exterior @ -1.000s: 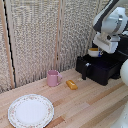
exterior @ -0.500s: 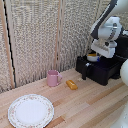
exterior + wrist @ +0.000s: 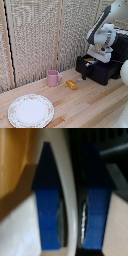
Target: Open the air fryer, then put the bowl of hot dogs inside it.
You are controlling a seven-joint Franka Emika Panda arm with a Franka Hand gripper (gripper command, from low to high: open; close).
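My gripper (image 3: pixel 71 208) is clamped on the rim of the bowl (image 3: pixel 69 183): in the wrist view the two blue fingertips (image 3: pixel 48 203) stand on either side of a thin white wall, one inside and one outside, pressed against it. Orange-yellow fills the space on the inner side, which I take to be the hot dogs (image 3: pixel 15 168), though the close range blurs them. Dark appliance surfaces lie on the outer side.

In the exterior view my gripper (image 3: pixel 102 54) hangs directly over the pulled-out drawer of the air fryer (image 3: pixel 102 70). A small patch of orange-yellow (image 3: pixel 89 60) shows in the drawer just beneath it; the bowl itself is largely hidden by the drawer's wall. The handle (image 3: pixel 84 71) juts from the drawer's front face, untouched now.

Assessment: the drawer stands open, so the opening step is done. The bowl is grasped and is at or in the drawer; I cannot tell whether it rests on the drawer floor. Remaining, in my judgement: settle it and let go.

Elsewhere on the wooden table (image 3: pixel 95 105) are a pink mug (image 3: pixel 53 78), a loose orange block (image 3: pixel 72 84) and a patterned plate (image 3: pixel 30 110), all well apart from the air fryer.
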